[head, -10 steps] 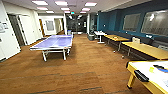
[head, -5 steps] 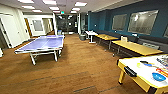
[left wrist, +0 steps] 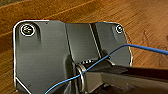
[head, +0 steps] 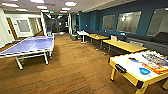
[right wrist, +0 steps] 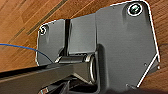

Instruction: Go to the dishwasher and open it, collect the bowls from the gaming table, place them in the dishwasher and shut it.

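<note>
Grippers' state unclear (fingers unreadable at both wrists); gaming table point(head: 130, 71) ahead to right, nearer right arm, long axis receding rightward.

**What I can't make out from here**

The gaming table point(head: 130, 72) runs off my head view's right edge, far end cut off. Items on its counter top blur together; I can't identify them. Both wrist views leave the jaws unreadable.

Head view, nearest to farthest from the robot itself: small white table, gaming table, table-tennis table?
1. gaming table, lower right, closest.
2. table-tennis table, left, mid-room.
3. small white table, centre, far back near the blue wall.
</note>
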Controlling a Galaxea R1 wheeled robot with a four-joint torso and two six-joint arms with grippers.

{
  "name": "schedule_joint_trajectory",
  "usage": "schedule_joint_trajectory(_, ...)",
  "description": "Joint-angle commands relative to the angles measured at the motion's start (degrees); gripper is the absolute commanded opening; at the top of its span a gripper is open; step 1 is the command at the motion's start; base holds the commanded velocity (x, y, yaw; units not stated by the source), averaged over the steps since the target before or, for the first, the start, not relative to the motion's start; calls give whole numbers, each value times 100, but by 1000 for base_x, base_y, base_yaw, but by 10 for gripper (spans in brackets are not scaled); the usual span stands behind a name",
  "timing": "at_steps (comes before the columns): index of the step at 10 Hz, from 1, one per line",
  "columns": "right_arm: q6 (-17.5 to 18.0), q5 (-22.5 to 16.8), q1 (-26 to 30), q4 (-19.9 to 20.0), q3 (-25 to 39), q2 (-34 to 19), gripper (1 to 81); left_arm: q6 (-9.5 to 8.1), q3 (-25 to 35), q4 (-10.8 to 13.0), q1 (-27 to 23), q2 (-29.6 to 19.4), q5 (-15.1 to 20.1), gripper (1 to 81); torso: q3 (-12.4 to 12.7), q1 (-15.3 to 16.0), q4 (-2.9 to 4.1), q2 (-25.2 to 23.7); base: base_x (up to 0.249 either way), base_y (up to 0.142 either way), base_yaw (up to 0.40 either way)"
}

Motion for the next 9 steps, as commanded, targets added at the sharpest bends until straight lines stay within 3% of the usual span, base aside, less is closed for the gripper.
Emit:
schedule_joint_trajectory(1, -29, -261, 213, -13, 667, -416, 811, 32, 552, 11, -247, -262, 274, 811, 0, 3, -2, 0, 0, 0, -251)
schedule_joint_trajectory(9, -29, -261, 222, -39, 597, -381, 811, 32, 534, -15, -247, -262, 256, 811, 0, 3, -2, 0, 0, 0, -252)
